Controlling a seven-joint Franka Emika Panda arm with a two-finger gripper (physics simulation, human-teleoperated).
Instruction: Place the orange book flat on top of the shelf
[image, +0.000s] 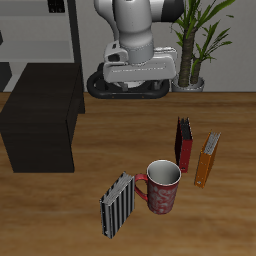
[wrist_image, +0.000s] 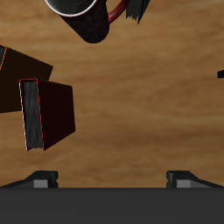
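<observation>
The orange book (image: 208, 160) stands upright on the table beside the dark red-and-black book (image: 184, 145), behind the mug (image: 163, 187). The shelf, a low black cabinet (image: 40, 125), sits on the table well apart from the books. My gripper (image: 130, 90) hangs high above the table, farther back than the books and between them and the cabinet. In the wrist view my gripper (wrist_image: 112, 179) is open and empty, with its fingertips (wrist_image: 41, 179) wide apart. There the orange book (wrist_image: 10, 74) shows only partly, at the frame's edge beside the red-and-black book (wrist_image: 48, 114).
A black-and-white striped book (image: 118, 205) leans beside the mug near the table's front edge. A potted plant (image: 200, 45) stands at the back. A tall dark shelving frame (image: 40, 30) stands behind the cabinet. The mug (wrist_image: 87, 17) also shows in the wrist view.
</observation>
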